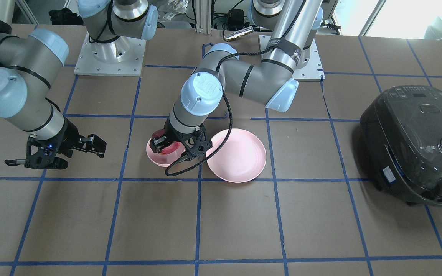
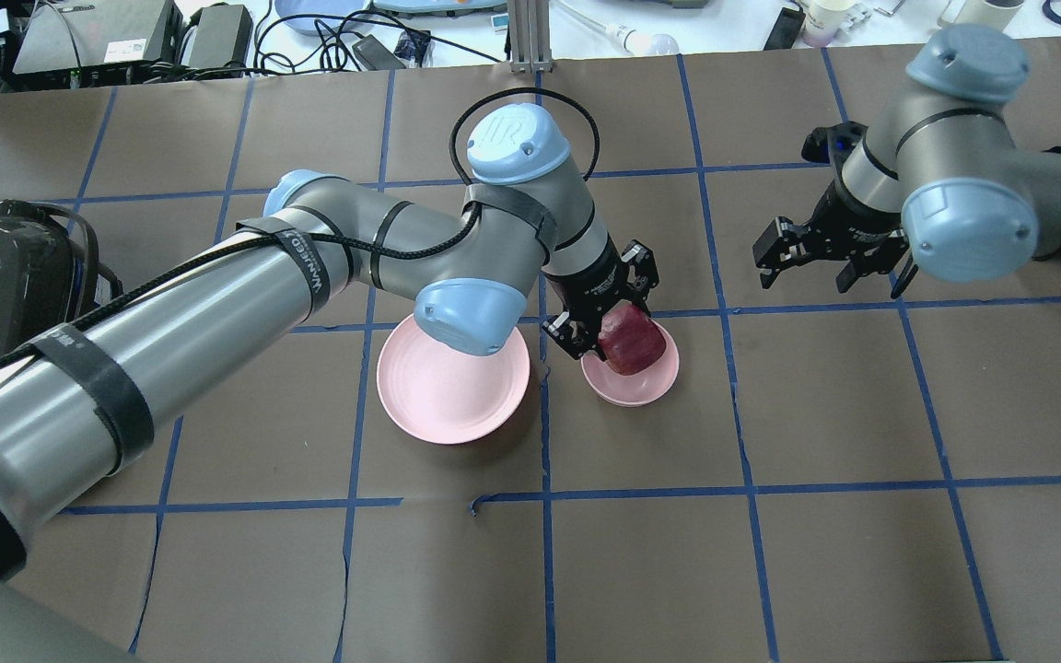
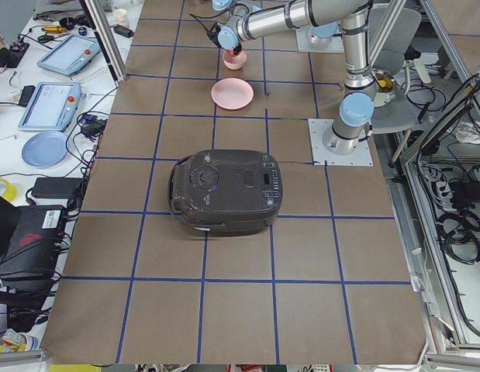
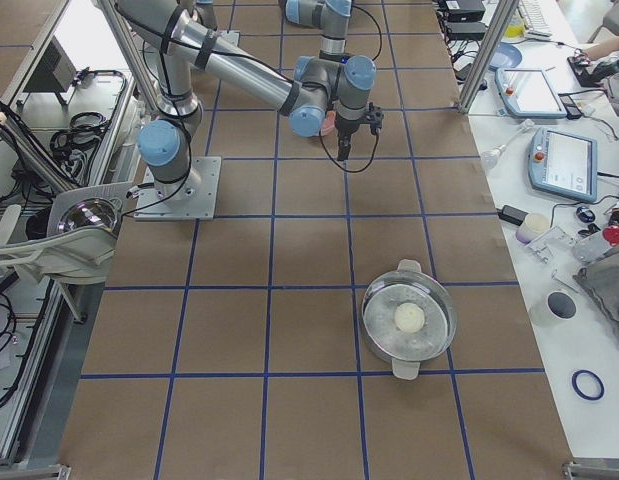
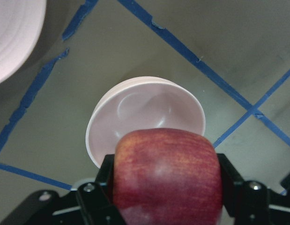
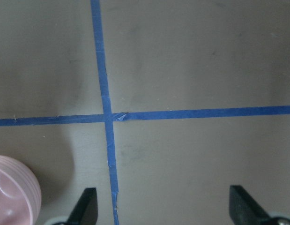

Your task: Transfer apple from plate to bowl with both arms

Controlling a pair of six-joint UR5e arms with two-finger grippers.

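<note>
One apple [image 2: 630, 339] gripped in left hand [image 5: 167, 183], above the bowl [image 5: 135, 108].

A robotics lab: tape-gridded table [image 3: 240, 318], teach pendants [image 3: 47, 106] and cables [image 2: 309, 37] alongside.

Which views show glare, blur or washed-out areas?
Front-facing view: the backdrop at top right is blown out white. Left wrist view: the apple looms close and slightly soft, the plate washes pale. Right wrist view: flat, even light, no glare. Overhead view: crisp around the bowl.
</note>
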